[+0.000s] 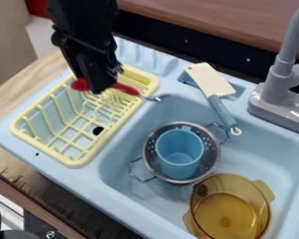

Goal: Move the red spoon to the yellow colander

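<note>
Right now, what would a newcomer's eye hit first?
Red spoon held in the black gripper, over the yellow drying rack left of the blue basin. Next, the amber pot at the basin's lower right, then the blue cup sitting in the metal colander mid-basin.

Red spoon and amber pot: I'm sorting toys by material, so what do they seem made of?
The red spoon seems two-part: a smooth, plastic-looking red handle and a thin grey end that looks metallic. The amber pot looks like smooth, tinted plastic, since it is see-through and shiny, though glass is possible.
</note>
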Controlling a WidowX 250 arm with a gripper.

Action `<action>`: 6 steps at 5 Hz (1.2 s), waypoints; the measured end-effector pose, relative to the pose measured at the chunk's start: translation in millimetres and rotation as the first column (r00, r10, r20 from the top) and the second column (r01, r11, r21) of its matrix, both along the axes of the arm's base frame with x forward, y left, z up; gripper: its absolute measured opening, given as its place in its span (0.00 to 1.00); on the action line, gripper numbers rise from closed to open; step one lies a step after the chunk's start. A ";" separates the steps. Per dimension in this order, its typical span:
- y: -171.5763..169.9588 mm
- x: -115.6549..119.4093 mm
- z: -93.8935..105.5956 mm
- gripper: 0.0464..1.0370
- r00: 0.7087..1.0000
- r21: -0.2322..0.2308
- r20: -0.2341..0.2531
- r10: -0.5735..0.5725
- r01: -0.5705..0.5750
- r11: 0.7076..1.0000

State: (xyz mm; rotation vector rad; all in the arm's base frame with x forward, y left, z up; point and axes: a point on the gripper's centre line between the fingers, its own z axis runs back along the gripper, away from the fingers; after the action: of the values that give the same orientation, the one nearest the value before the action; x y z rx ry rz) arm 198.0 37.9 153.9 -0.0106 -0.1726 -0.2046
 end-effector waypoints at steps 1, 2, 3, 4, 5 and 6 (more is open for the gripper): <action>19.7 8.2 1.0 0.31 0.989 0.017 0.068 0.132 -0.133 0.991; 31.5 12.7 1.0 0.31 0.976 0.013 0.122 0.179 -0.182 0.983; 39.4 15.7 1.5 0.31 0.969 0.009 0.154 0.193 -0.197 0.980; 42.6 23.0 -5.8 0.31 0.964 0.007 0.152 0.216 -0.220 0.975; 36.4 40.2 -26.2 0.31 0.966 0.035 0.127 0.226 -0.233 0.972; 32.4 50.7 -36.1 0.31 0.965 0.055 0.132 0.227 -0.235 0.970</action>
State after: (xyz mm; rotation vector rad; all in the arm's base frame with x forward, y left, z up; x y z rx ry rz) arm 248.8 70.3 117.8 0.0926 -0.2899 0.0223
